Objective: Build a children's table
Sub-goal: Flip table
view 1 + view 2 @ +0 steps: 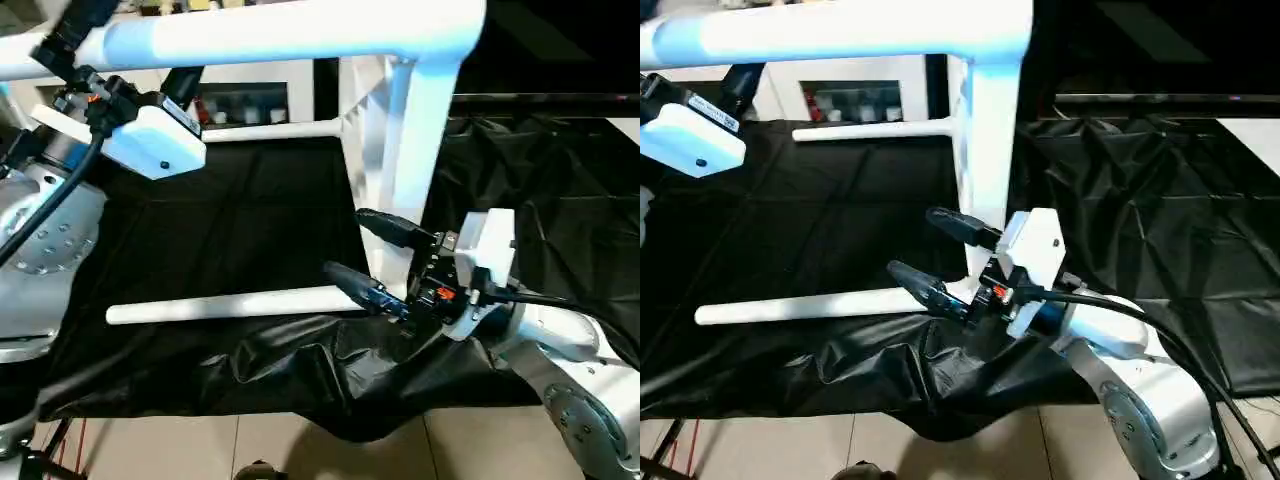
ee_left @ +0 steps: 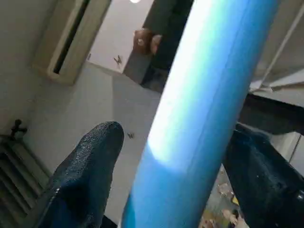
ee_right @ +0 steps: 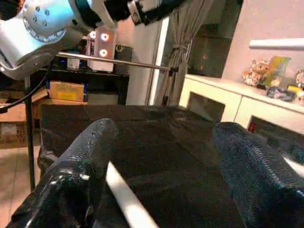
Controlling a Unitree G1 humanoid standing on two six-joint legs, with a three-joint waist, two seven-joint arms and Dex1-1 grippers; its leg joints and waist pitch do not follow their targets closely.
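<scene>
The white tabletop [image 1: 385, 130] stands on edge on the black cloth. A white leg [image 1: 280, 35] runs from its top corner socket toward the left, and a second fitted leg [image 1: 270, 130] sticks out lower down. My left gripper [image 1: 70, 30] reaches up to the top leg. In the left wrist view that leg [image 2: 199, 109] passes between its fingers [image 2: 90, 161], with a gap on one side. A third fitted leg [image 1: 220, 306] runs low over the cloth. My right gripper [image 1: 344, 242] stands open at that leg's fitted end [image 3: 123, 199], beside the tabletop's lower edge.
A black cloth [image 1: 250, 220] covers the work surface and bunches at the front edge above the tiled floor [image 1: 200, 445]. A white cabinet with glass doors [image 1: 240, 100] stands behind. My silver forearms fill the lower left and lower right.
</scene>
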